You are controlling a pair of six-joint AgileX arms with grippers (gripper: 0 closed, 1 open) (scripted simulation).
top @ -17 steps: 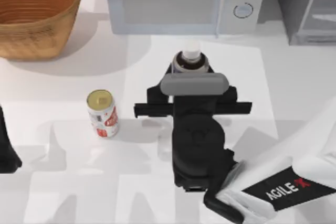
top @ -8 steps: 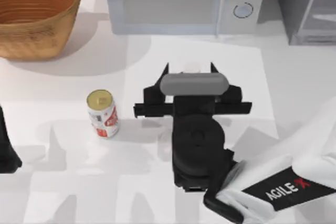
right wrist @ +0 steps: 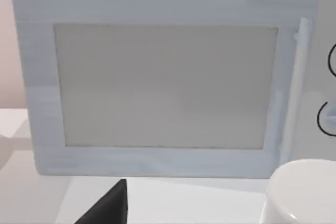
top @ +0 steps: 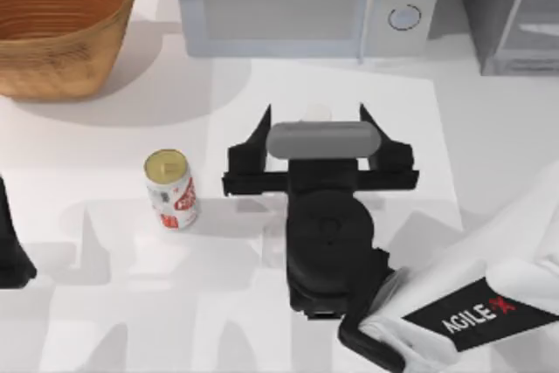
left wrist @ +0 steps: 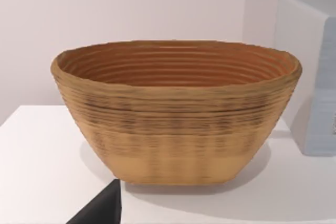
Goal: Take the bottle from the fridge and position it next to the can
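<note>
A: At the centre of the table (top: 105, 303), what does the right gripper (top: 314, 128) show?
B: Its fingers (top: 259, 128) are spread wide, one on each side of the bottle's white cap (top: 317, 113), touching nothing; the cap also appears in the right wrist view, before the microwave (top: 306, 2).
A: And around it?
B: The can (top: 169, 188) stands upright to the left, apart from the bottle. The fridge (top: 515, 10) occupies the far right corner, the wicker basket (top: 57, 19) the far left. The left arm (top: 10, 242) is parked at the left edge.

Bare table (top: 105, 303) lies open around the can (top: 170, 188) on every side. The microwave (top: 297, 2) blocks travel beyond my right gripper (top: 314, 124), whose fingers are spread. The basket (top: 57, 19) stands at the far left corner.
</note>
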